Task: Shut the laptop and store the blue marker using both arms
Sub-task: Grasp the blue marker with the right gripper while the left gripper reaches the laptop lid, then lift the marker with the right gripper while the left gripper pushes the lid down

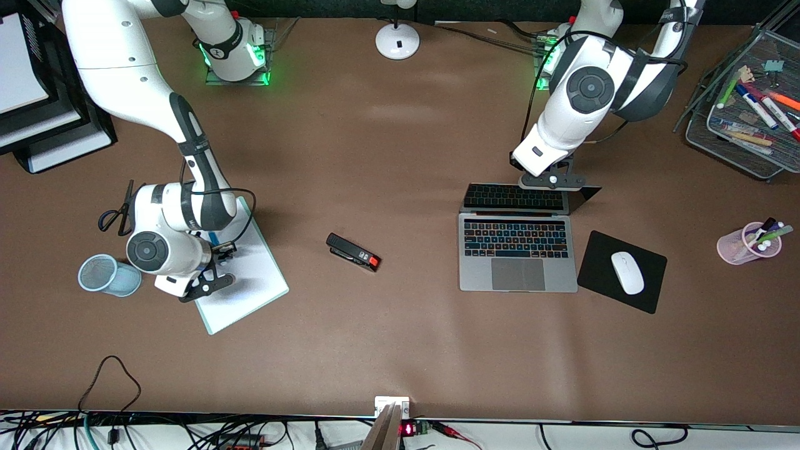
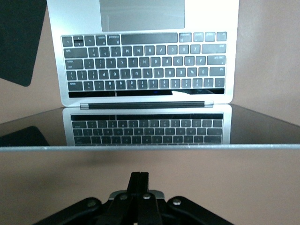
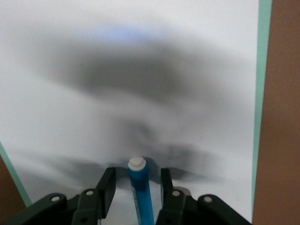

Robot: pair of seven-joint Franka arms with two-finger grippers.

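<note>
The laptop (image 1: 517, 250), at the table's left-arm end, is shown partly open with the left gripper (image 2: 139, 180), jaws clenched empty, at its lid's top edge at 12 o'clock, while the blue marker (image 3: 140, 190) is between the still open jaws of the right gripper (image 3: 137, 185) over the white clipboard (image 1: 247, 278).
</note>
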